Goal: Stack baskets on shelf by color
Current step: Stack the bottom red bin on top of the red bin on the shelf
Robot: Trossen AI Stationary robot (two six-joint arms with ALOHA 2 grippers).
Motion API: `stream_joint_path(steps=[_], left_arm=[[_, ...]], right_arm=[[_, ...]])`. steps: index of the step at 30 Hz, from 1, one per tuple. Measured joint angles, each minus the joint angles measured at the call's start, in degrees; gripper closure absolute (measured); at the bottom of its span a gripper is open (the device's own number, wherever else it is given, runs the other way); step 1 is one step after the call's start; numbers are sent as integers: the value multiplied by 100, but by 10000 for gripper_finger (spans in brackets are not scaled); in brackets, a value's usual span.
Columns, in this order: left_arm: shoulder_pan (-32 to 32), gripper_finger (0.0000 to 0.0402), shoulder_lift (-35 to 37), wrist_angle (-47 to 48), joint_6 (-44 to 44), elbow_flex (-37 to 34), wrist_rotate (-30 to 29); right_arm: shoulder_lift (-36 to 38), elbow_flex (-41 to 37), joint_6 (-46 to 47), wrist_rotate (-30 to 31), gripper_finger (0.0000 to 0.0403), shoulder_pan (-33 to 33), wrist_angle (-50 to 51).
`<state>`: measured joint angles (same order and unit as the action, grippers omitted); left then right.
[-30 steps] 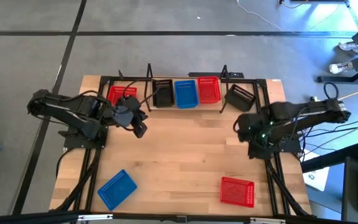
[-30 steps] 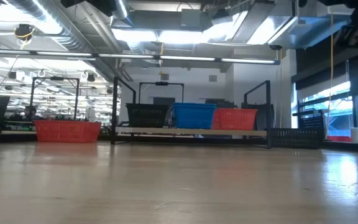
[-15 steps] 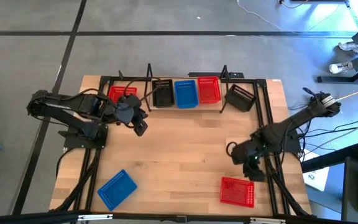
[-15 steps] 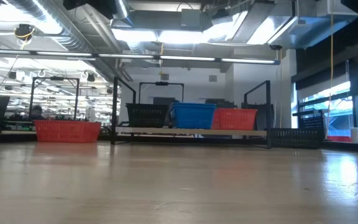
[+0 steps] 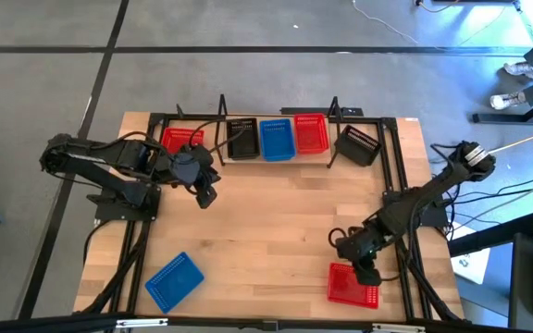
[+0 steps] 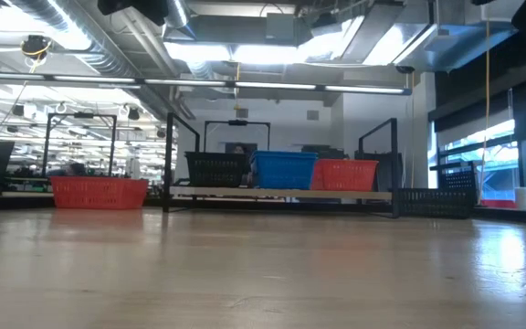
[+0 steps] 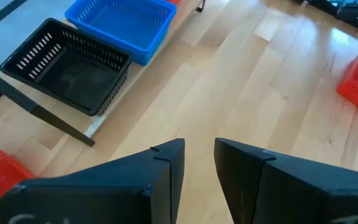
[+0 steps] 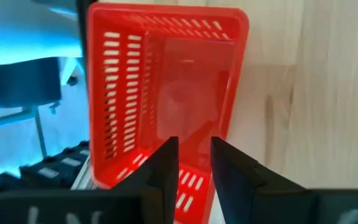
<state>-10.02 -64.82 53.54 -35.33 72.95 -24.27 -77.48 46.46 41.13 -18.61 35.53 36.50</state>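
The right pincer (image 5: 366,271) is held low over the red basket (image 5: 353,285) near the counter's (image 5: 276,231) front right corner; its fingers (image 8: 166,165) are parted only narrowly, set just above the basket's far rim, with nothing gripped. The left pincer (image 5: 207,197) is held over the counter just in front of the shelf (image 5: 280,157), fingers a narrow gap apart and empty. On the shelf a black basket (image 5: 242,138), a blue basket (image 5: 276,139) and a second red basket (image 5: 311,134) are lined up side by side.
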Motion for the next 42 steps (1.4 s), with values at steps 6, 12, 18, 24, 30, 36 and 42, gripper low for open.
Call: stream_joint_path(steps=[6,12,18,24,30,36,42], left_arm=[[0,321,0,-2,124,0,3],[-1,321,0,0,153,2,144],[-20,321,0,-7,151,2,150],[-20,321,0,-6,151,2,149],[-20,321,0,-4,151,2,149],[-20,321,0,-2,151,2,148],[-20,321,0,0,153,2,146]], right_arm=[[-341,0,217,101,311,46,-54],[-347,0,252,118,311,46,-139],[-334,161,357,400,311,46,-156],[-393,170,377,417,311,68,-119],[-613,173,328,667,311,70,-62],[-929,173,227,659,311,72,-158],[-1081,173,194,660,320,70,-283]])
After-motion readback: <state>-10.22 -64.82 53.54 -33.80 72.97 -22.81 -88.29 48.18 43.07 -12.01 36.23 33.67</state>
